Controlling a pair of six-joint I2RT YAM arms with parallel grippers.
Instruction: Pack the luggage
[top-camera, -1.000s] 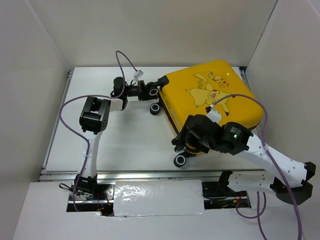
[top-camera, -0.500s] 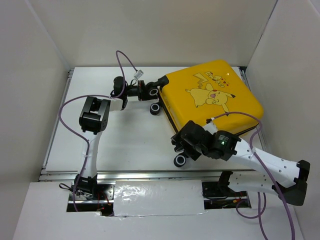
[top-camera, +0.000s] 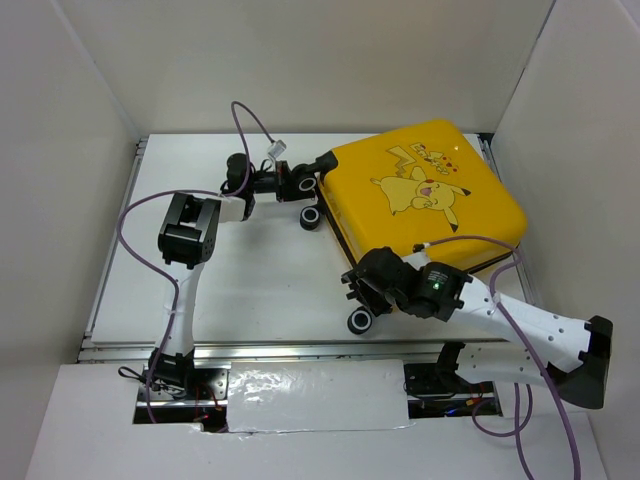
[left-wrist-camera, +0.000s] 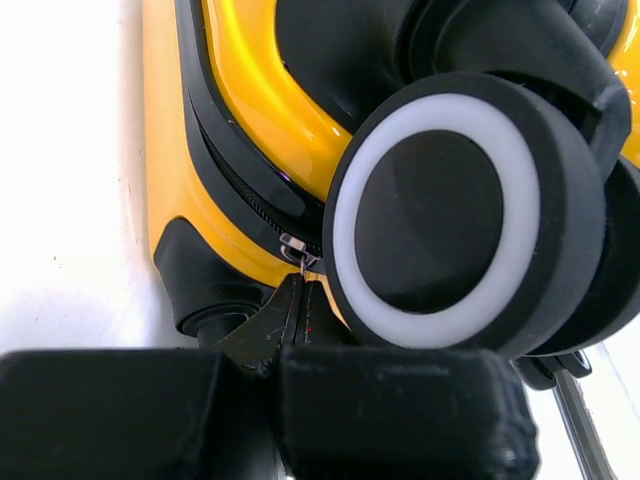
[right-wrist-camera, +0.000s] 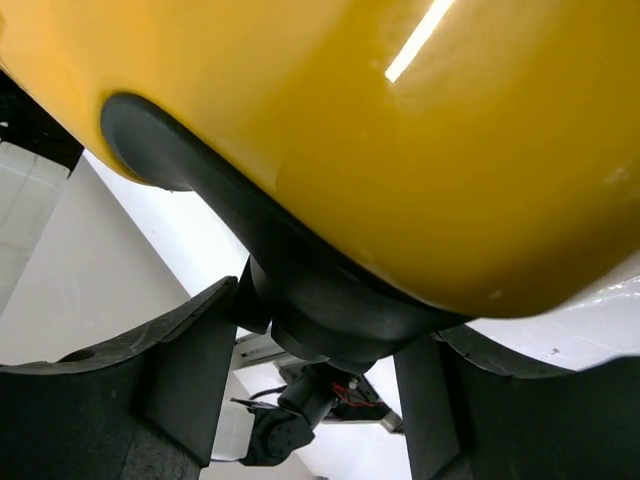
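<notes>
The luggage (top-camera: 430, 190), a bright-yellow hard-shell case with a Pikachu cartoon on its lid, lies closed at the back right of the table. At its far left corner, beside a black wheel (left-wrist-camera: 440, 215), my left gripper (top-camera: 318, 170) is shut on the small metal zipper pull (left-wrist-camera: 297, 250). The two fingers (left-wrist-camera: 285, 310) are pressed together. My right gripper (top-camera: 358, 285) is at the near left corner. In the right wrist view its fingers (right-wrist-camera: 205, 345) stand on either side of the black wheel mount (right-wrist-camera: 330, 320) under the yellow shell (right-wrist-camera: 400, 130) and close on it.
Three black wheels (top-camera: 312, 216) (top-camera: 360, 321) stick out from the case's left side. White walls (top-camera: 70, 150) enclose the table on three sides. A metal rail (top-camera: 250, 345) runs along the near edge. Purple cables (top-camera: 140, 215) loop over both arms.
My right arm has slid left and lower along the case's near edge to its corner, and its jaws have narrowed around the wheel mount. The left arm and the luggage have not moved.
</notes>
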